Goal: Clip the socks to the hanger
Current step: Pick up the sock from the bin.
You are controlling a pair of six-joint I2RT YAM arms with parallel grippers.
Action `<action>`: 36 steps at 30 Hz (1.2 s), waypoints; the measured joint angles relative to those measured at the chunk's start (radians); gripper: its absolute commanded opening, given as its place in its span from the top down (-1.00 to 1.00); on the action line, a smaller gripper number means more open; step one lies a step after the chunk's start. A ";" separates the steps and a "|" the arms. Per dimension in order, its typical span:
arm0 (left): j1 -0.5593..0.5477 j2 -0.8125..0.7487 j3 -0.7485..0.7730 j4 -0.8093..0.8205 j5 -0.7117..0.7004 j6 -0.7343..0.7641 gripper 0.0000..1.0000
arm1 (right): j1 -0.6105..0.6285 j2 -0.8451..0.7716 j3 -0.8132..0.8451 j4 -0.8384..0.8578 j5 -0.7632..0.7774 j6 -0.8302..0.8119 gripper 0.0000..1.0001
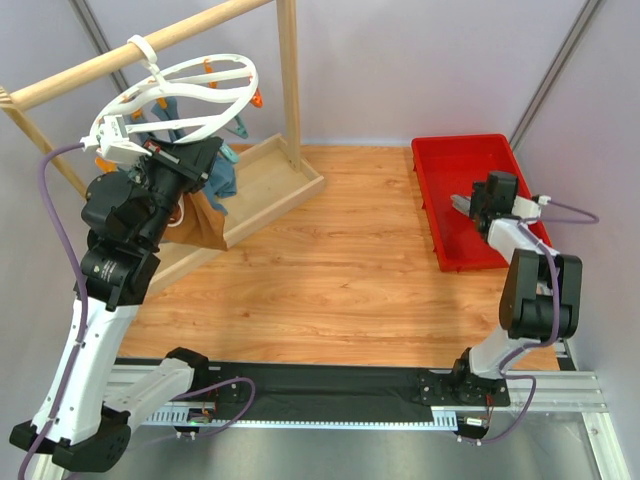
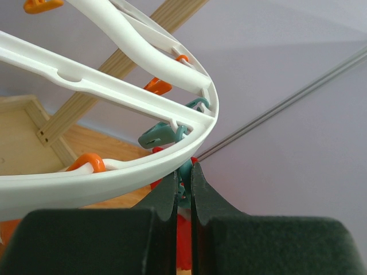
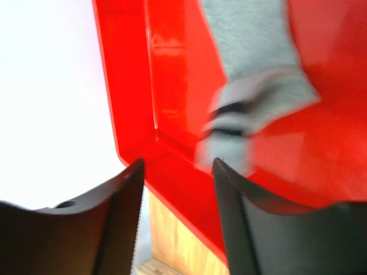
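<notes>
Left claw (image 2: 183, 175) clenches a teal clip (image 2: 182, 193) under the hanger (image 2: 114, 91). Right claw (image 3: 178, 166), released, should grip the sock (image 3: 252, 97) by its cuff.

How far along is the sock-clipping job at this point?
Done: nothing visible; no socks hang on the hanger. In hand: the left tool is shut on a teal clip under the rim; the right tool is open over the red bin, a grey sock lying ahead of it, not gripped. Left: pick up that sock, carry it across, clip it on. A second sock is not in view.
</notes>
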 measured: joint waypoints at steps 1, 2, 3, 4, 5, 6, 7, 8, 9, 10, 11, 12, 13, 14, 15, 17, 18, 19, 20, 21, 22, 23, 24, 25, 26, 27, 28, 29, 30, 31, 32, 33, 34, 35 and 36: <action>0.000 -0.003 0.000 0.000 0.001 0.001 1.00 | -0.012 0.034 0.048 -0.013 -0.027 -0.039 -0.16; 0.000 -0.005 0.000 0.000 0.002 0.003 1.00 | -0.020 0.064 0.093 -0.033 -0.052 -0.080 -0.17; 0.000 -0.009 0.000 0.000 0.003 0.004 1.00 | -0.029 0.094 0.138 -0.054 -0.094 -0.131 -0.17; 0.000 -0.011 0.000 0.000 0.005 0.005 1.00 | -0.035 0.113 0.166 -0.061 -0.141 -0.175 -0.17; 0.000 -0.014 0.000 0.000 0.006 0.004 1.00 | -0.038 0.124 0.186 -0.070 -0.190 -0.223 -0.17; 0.000 -0.016 0.000 0.000 0.009 0.004 1.00 | -0.039 0.127 0.195 -0.078 -0.239 -0.274 -0.17; 0.000 -0.017 0.000 0.000 0.012 0.003 1.00 | -0.038 0.126 0.196 -0.087 -0.286 -0.327 -0.15; 0.000 -0.018 0.000 0.000 0.014 0.003 1.00 | -0.037 0.125 0.198 -0.101 -0.319 -0.392 -0.15; 0.000 -0.019 -0.001 0.000 0.018 0.003 1.00 | -0.033 0.125 0.203 -0.119 -0.342 -0.457 -0.15; 0.000 -0.020 -0.004 0.001 0.021 0.002 1.00 | -0.031 0.125 0.210 -0.142 -0.356 -0.521 -0.15; 0.000 -0.023 -0.009 0.002 0.022 0.000 1.00 | -0.028 0.125 0.229 -0.183 -0.356 -0.594 -0.15; 0.000 -0.026 -0.016 0.004 0.025 -0.001 1.00 | -0.027 0.132 0.259 -0.230 -0.351 -0.656 -0.15; 0.000 -0.028 -0.022 0.006 0.027 -0.002 1.00 | -0.026 0.145 0.308 -0.278 -0.341 -0.728 -0.15; 0.000 -0.029 -0.026 0.008 0.029 -0.003 1.00 | -0.026 0.167 0.377 -0.338 -0.322 -0.795 -0.15; 0.000 -0.029 -0.027 0.008 0.030 -0.003 1.00 | -0.026 0.202 0.472 -0.412 -0.299 -0.863 -0.12; 0.000 -0.029 -0.027 0.009 0.035 -0.004 1.00 | -0.027 0.290 0.665 -0.505 -0.254 -0.985 -0.10; 0.000 -0.029 -0.027 0.011 0.037 -0.004 1.00 | -0.026 0.331 0.743 -0.541 -0.227 -1.036 -0.09; 0.000 -0.029 -0.027 0.012 0.038 -0.004 1.00 | -0.026 0.364 0.800 -0.573 -0.205 -1.082 -0.08; 0.000 -0.029 -0.027 0.014 0.039 -0.004 1.00 | -0.026 0.384 0.826 -0.592 -0.192 -1.114 -0.08; 0.001 -0.028 -0.027 0.016 0.040 -0.004 1.00 | -0.025 0.407 0.843 -0.619 -0.179 -1.151 -0.08; 0.001 -0.026 -0.027 0.017 0.042 -0.004 1.00 | -0.024 0.427 0.851 -0.648 -0.167 -1.178 -0.08; 0.002 -0.024 -0.027 0.018 0.043 -0.004 1.00 | -0.023 0.449 0.856 -0.673 -0.158 -1.200 -0.08; 0.002 -0.020 -0.027 0.020 0.044 -0.005 1.00 | -0.021 0.473 0.857 -0.693 -0.148 -1.217 -0.08; 0.003 -0.019 -0.027 0.021 0.044 -0.005 1.00 | -0.019 0.497 0.858 -0.715 -0.140 -1.234 -0.09; 0.003 -0.017 -0.027 0.023 0.044 -0.006 1.00 | -0.017 0.526 0.861 -0.739 -0.128 -1.244 -0.10; 0.004 -0.014 -0.027 0.024 0.044 -0.008 1.00 | -0.015 0.550 0.864 -0.752 -0.120 -1.251 -0.10; 0.004 -0.012 -0.027 0.025 0.045 -0.009 1.00 | -0.013 0.577 0.868 -0.766 -0.111 -1.257 -0.10; 0.004 -0.010 -0.027 0.026 0.047 -0.011 1.00 | -0.012 0.600 0.868 -0.774 -0.103 -1.261 -0.10; 0.004 -0.008 -0.027 0.026 0.049 -0.012 1.00 | -0.011 0.613 0.868 -0.779 -0.098 -1.263 -0.10; 0.004 -0.008 -0.027 0.027 0.050 -0.013 1.00 | -0.009 0.624 0.868 -0.780 -0.093 -1.264 -0.09; 0.004 -0.006 -0.027 0.027 0.050 -0.013 1.00 | -0.007 0.628 0.872 -0.781 -0.088 -1.264 -0.08; 0.005 -0.004 -0.027 0.027 0.051 -0.013 1.00 | -0.006 0.628 0.879 -0.784 -0.082 -1.265 -0.03; 0.005 -0.003 -0.027 0.028 0.051 -0.013 1.00 | -0.006 0.628 0.887 -0.783 -0.077 -1.265 0.04; 0.005 -0.001 -0.027 0.028 0.051 -0.013 1.00 | -0.005 0.629 0.893 -0.781 -0.075 -1.265 0.16; 0.005 0.001 -0.027 0.028 0.051 -0.013 1.00 | -0.005 0.631 0.897 -0.782 -0.075 -1.263 0.40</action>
